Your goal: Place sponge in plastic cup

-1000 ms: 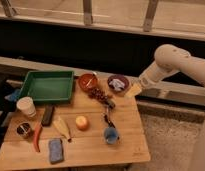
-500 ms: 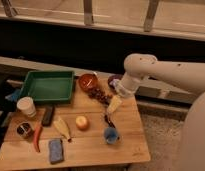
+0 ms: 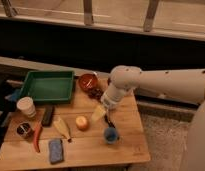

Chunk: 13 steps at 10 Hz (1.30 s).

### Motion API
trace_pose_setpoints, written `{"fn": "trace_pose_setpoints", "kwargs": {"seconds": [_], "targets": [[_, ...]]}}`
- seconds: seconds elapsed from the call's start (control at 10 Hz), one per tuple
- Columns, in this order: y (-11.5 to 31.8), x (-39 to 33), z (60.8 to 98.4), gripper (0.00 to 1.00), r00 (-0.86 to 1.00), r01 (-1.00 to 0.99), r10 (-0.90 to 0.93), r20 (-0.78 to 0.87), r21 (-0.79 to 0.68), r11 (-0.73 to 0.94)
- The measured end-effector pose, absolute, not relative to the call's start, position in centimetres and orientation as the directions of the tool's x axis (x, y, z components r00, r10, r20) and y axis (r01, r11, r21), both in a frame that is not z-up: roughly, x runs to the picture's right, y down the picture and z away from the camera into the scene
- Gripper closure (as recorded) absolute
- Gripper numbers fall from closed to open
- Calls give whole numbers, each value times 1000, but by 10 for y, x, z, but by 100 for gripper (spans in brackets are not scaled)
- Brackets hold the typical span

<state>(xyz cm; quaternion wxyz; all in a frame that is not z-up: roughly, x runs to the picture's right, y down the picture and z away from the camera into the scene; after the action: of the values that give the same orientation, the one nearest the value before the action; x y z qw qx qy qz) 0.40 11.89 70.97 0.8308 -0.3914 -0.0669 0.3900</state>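
Note:
The sponge [image 3: 56, 150], a flat blue-grey pad, lies near the front left edge of the wooden table [image 3: 131, 150]. The plastic cup [image 3: 111, 134], small and light blue, stands upright at the front centre, well to the right of the sponge. My white arm reaches in from the right and bends down over the table. Its gripper [image 3: 102, 115] hangs open just above and left of the cup, between it and the orange ball [image 3: 82, 122]. Nothing is held in it.
A green tray [image 3: 46, 86] sits at the back left, with a red-brown bowl [image 3: 88, 81] beside it. A cream cup [image 3: 27, 106], a black bar [image 3: 47, 115], a dark tin [image 3: 23, 130], a red pepper [image 3: 37, 138] and a pale yellowish object [image 3: 62, 127] fill the left half.
My arm has swung from the table's right edge leftward and down, bringing the gripper over the middle of the table near the blue cup. The objects have not moved.

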Motion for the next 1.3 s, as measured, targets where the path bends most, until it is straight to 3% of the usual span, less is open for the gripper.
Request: {"fn": "trace_pose_setpoints", "kwargs": {"seconds": [0.6, 1.3], "targets": [[128, -12, 710, 20, 632, -603, 751, -192, -731, 321], [182, -131, 683, 20, 648, -488, 748, -148, -834, 258]]}}
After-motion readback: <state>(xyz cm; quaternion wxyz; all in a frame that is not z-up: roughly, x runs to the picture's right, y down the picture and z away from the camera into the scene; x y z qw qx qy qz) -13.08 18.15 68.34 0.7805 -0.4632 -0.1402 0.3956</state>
